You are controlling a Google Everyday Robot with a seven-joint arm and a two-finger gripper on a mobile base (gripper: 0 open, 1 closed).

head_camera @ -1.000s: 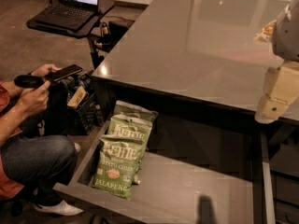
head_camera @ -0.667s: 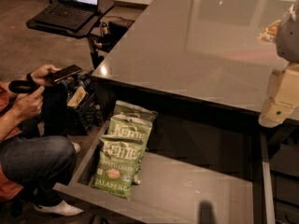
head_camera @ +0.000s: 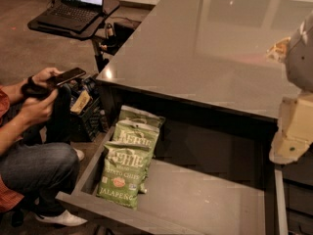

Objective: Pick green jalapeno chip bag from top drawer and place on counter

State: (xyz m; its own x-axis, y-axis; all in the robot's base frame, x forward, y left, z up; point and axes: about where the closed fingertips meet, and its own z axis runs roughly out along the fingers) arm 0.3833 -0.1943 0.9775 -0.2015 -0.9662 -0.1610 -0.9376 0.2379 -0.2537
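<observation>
The green jalapeno chip bag [head_camera: 121, 174] leans back at the left end of the open top drawer [head_camera: 205, 202], with "JALAPENO" along its near edge. Two look-alike green bags [head_camera: 138, 133] overlap behind it, partly tucked under the counter [head_camera: 205, 48]. My gripper [head_camera: 292, 137] is the cream-coloured part of the arm at the right edge of the view. It hangs above the drawer's right end, just in front of the counter's edge, far to the right of the bags.
A seated person [head_camera: 34, 151] holding a phone [head_camera: 66, 76] is close to the drawer's left side. A laptop [head_camera: 76, 6] sits on a black stand at the back left. A dark crate of items [head_camera: 83, 106] stands beside the counter's left corner.
My arm and gripper have moved slightly nearer at the right edge. The bags and drawer have not moved. The person's hands have shifted a little.
</observation>
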